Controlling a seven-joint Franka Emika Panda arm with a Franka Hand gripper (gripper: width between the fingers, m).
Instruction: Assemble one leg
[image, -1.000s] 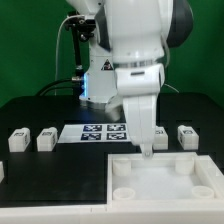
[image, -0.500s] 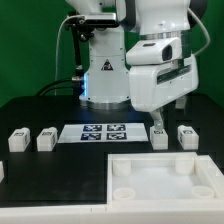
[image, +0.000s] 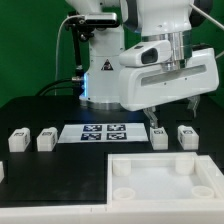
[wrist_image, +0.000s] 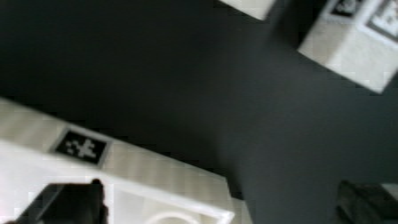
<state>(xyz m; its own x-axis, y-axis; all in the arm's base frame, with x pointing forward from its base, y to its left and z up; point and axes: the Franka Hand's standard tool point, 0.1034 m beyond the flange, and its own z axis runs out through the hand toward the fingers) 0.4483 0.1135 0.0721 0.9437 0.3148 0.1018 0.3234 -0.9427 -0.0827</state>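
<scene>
Four small white legs with marker tags stand on the black table: two at the exterior view's left (image: 18, 140) (image: 46, 140) and two at its right (image: 159, 136) (image: 186, 135). My gripper (image: 171, 112) hangs tilted above and just behind the right pair, open and empty, touching nothing. The large white tray-like part (image: 130, 165) lies at the front. In the wrist view my gripper (wrist_image: 221, 202) is open, with dark fingers (wrist_image: 64, 204) at the frame's edge, over the tray's tagged corner (wrist_image: 80, 147). Two legs (wrist_image: 356, 45) (wrist_image: 260, 6) show beyond it.
The marker board (image: 105, 131) lies flat between the two pairs of legs. The robot's base (image: 100, 70) stands behind it, with cables at the exterior view's left. Another white part (image: 2, 172) shows at the left edge.
The gripper has risen from just above the tray's far edge, swung toward the exterior view's right and tilted. It stays empty. The legs and tray have not moved.
</scene>
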